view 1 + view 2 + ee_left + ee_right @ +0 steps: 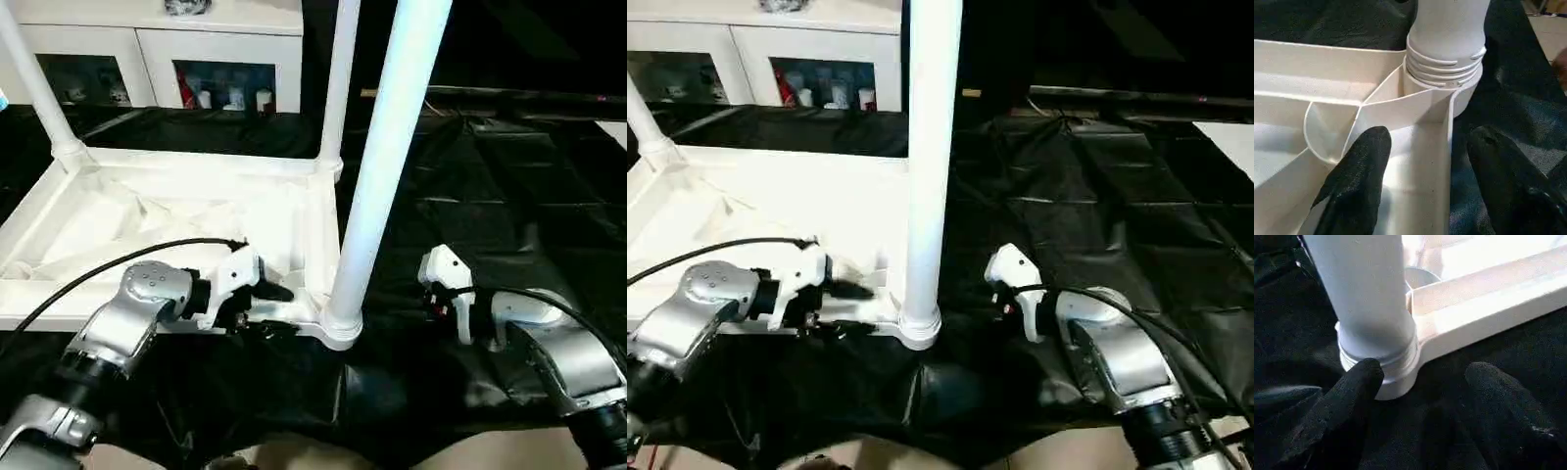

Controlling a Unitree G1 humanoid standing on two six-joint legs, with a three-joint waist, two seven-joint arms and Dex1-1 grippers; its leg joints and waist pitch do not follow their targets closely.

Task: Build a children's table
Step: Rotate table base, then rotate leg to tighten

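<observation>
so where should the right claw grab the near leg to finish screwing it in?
Probably low on the near leg's smooth tube, just above the threaded collar, coming in level from the robot's right. It stands upright in the tabletop's corner socket; the right claw is open beside its base, over black cloth.

White tabletop (pixel 186 211) upside down on black sheet; legs (pixel 387 157) upright in corner sockets.

The near leg (pixel 387 147) runs off the top edge, its upper end unseen; my right gripper's black fingers are hard to make out against the black sheet from above; cabinet (pixel 196 59) contents too small to tell.
</observation>
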